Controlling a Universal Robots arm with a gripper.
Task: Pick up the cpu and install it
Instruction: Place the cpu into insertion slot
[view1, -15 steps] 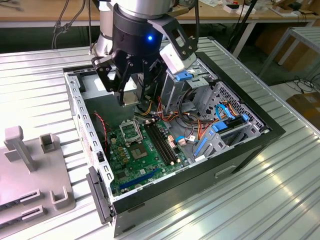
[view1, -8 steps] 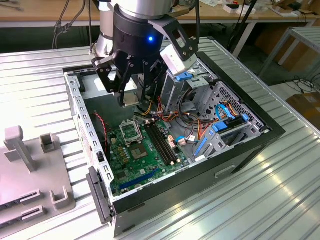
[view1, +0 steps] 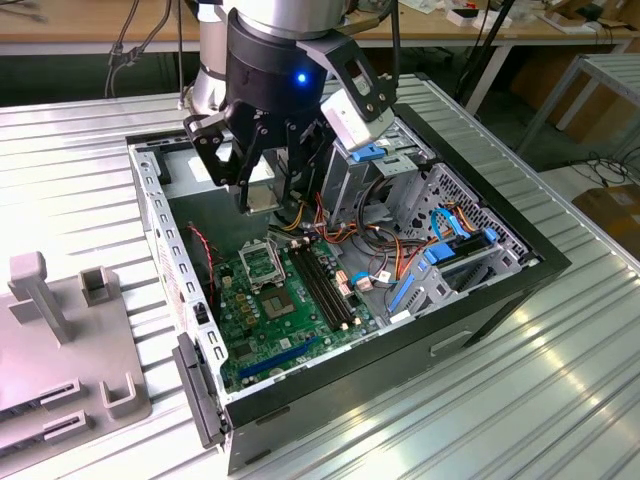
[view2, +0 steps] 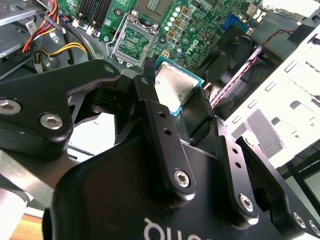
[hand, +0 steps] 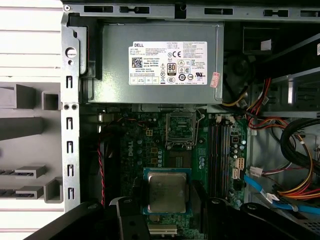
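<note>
The end effector (view2: 176, 96) is gripping the cpu (view2: 172, 89) by two opposite edges, its black fingers (view2: 150, 100) pressing in from either side. In the first wrist view the cpu (hand: 166, 192) is showing its dull silver top and blue-green rim, sitting level between the fingers. It is hanging in the air over the green motherboard (hand: 135, 150) of an open computer case (view1: 150, 200) that is lying on the ribbed metal table (view1: 560, 380). The silver-framed socket (hand: 181, 129) is lying apart from the cpu, beside the long black memory slots (hand: 220, 150) and just below the grey power supply (hand: 160, 65). The cpu is not yet seated. A grey fixture (view1: 60, 340) is standing on the table at the exterior view's left.
</note>
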